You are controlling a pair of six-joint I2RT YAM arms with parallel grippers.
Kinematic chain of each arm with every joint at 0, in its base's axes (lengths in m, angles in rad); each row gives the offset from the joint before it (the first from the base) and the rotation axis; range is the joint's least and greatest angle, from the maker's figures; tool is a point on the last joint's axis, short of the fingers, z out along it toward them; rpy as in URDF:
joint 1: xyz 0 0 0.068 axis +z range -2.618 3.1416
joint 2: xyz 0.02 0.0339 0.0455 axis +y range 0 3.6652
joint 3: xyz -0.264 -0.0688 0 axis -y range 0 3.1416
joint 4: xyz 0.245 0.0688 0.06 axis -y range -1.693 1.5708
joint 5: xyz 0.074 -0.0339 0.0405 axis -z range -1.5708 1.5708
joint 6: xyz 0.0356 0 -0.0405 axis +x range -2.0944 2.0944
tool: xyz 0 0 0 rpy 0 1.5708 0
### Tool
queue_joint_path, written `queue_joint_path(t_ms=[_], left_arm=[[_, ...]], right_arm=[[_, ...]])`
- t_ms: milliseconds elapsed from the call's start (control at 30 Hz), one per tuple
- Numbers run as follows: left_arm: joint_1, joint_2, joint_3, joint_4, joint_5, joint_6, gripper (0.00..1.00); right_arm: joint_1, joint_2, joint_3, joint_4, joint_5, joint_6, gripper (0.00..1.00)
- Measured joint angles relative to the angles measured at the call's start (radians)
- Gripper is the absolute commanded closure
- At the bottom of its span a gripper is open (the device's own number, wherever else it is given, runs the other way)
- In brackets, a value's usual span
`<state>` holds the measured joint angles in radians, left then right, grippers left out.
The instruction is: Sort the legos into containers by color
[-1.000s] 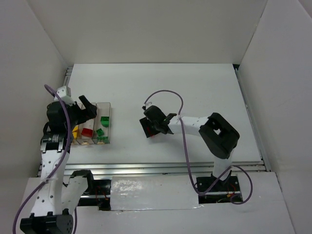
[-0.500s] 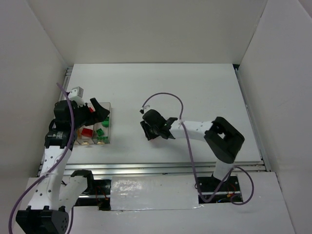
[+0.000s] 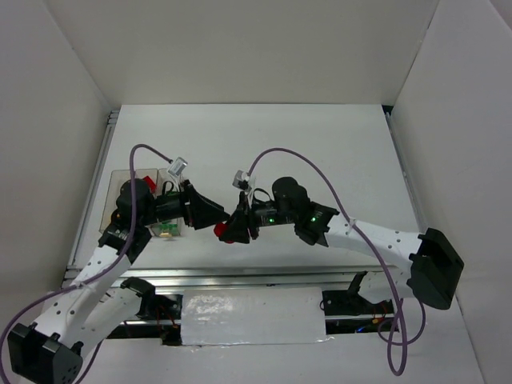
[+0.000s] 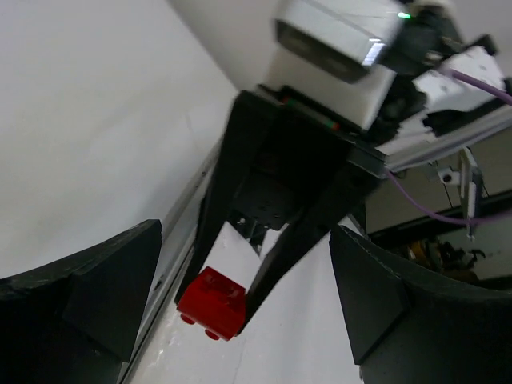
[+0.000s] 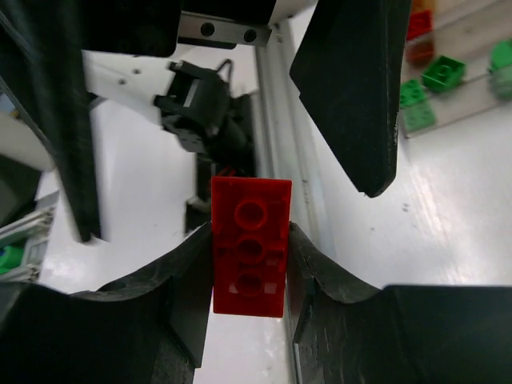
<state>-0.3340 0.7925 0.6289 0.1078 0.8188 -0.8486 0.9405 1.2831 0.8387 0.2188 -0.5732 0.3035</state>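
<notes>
My right gripper is shut on a red lego brick and holds it above the table, studs pointing away from its camera. In the top view the brick hangs at the right gripper's tip. My left gripper is open and empty, facing the brick from the left, its fingers spread on either side of it and not touching it. In the left wrist view the brick sits between the right gripper's fingers. The clear containers hold green legos and red ones.
In the top view the containers lie at the table's left, mostly covered by my left arm, with green pieces showing. White walls close the table in on three sides. A metal rail runs along the near edge.
My left gripper has left the containers and swung right towards the middle. My right arm has stretched left and met it with the red brick lifted off the table.
</notes>
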Motion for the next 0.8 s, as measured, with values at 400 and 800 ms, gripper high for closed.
queue_joint_path(t_ms=[400, 800], left_arm=[[-0.082, -0.066, -0.105, 0.351, 0.15, -0.075, 0.06], [-0.173, -0.063, -0.076, 0.342, 0.154, -0.01, 0.31]], right_arm=[[-0.035, -0.121, -0.054, 0.157, -0.244, 0.143, 1.0], [-0.042, -0.158, -0.063, 0.185, -0.251, 0.183, 1.0]])
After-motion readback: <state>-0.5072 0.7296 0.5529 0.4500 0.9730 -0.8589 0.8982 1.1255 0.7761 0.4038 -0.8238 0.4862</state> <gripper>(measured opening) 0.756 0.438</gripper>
